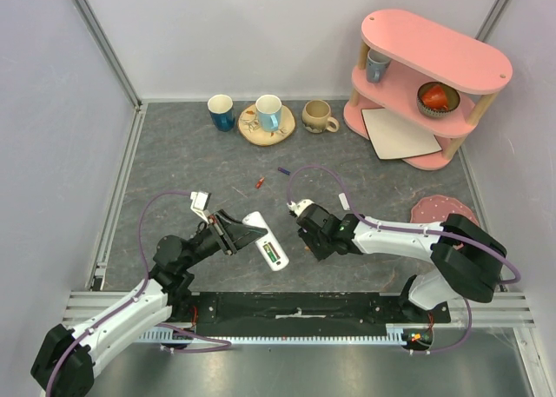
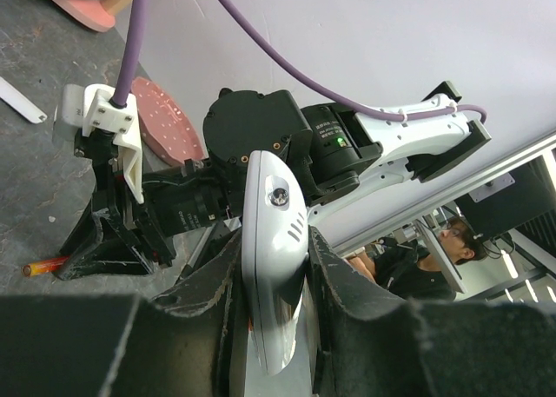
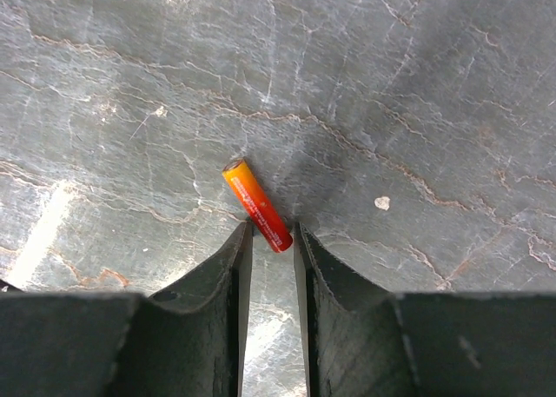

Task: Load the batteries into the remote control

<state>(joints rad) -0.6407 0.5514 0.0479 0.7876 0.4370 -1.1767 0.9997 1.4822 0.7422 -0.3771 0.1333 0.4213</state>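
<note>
My left gripper [image 1: 241, 234] is shut on the white remote control [image 1: 263, 232] and holds it flat above the table; in the left wrist view the remote [image 2: 274, 267] is pinched between the two pads. A green battery [image 1: 273, 255] sits in its open back. My right gripper [image 1: 306, 237] points down at the table, just right of the remote. In the right wrist view its narrow jaws [image 3: 273, 232] close round the lower end of a red-orange battery [image 3: 257, 205] lying slantwise on the table. Another red-orange battery [image 1: 259, 183] and a dark purple one [image 1: 283, 169] lie further back.
A small white strip [image 1: 344, 201] lies by the right arm's cable. At the back stand a blue cup [image 1: 221, 112], a cup on a wooden coaster [image 1: 268, 115], a beige mug [image 1: 317, 116] and a pink shelf [image 1: 434, 58] with a white card [image 1: 398, 133]. A pink disc [image 1: 443, 210] lies right.
</note>
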